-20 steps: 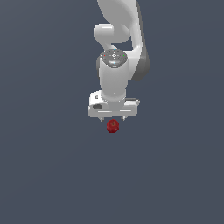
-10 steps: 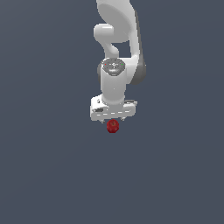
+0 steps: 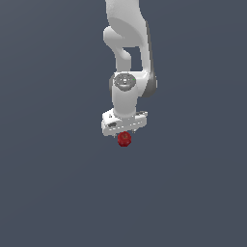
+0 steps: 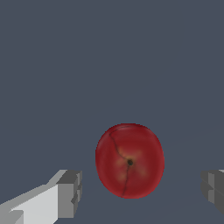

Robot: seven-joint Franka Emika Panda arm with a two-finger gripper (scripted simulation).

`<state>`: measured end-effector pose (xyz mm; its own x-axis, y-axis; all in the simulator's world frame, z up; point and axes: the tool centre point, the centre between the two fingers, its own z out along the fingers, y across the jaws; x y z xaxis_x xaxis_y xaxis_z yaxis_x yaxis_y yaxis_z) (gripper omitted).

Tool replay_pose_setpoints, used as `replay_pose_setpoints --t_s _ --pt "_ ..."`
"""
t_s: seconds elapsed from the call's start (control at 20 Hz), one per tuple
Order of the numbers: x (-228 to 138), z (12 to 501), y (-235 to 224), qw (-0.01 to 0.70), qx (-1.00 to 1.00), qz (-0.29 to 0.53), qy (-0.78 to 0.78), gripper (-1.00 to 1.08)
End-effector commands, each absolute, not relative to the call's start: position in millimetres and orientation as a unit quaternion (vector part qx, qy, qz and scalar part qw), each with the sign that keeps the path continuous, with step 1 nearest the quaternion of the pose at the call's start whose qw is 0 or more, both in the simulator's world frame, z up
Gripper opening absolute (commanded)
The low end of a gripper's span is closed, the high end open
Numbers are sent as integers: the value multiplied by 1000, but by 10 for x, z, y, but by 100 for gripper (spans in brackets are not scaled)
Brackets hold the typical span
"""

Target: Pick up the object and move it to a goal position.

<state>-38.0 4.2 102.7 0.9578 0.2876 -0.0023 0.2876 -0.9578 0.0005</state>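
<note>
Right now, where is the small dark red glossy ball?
In the exterior view, the small dark red glossy ball sits near the centre, directly under the white robot gripper; the wrist view shows it between the open jaws, touching neither.

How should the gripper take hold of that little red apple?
Judging by the wrist view, straight down from above, closing on the red apple across its widest middle. It is round and sits between the open fingers, clear of both, so squeezing its opposite sides looks steadiest.
</note>
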Motion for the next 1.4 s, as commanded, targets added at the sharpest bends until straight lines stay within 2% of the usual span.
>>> replay_pose_setpoints --t_s 0.0,0.4,1.1,1.15,1.35 --pt "-413 980 44 0 988 0 154 100" --pt "-422 916 46 0 988 -1 155 100" --pt "-429 461 46 0 988 0 157 100" --pt "-429 461 46 0 988 0 157 -100" --pt "-429 461 46 0 988 0 157 -100"
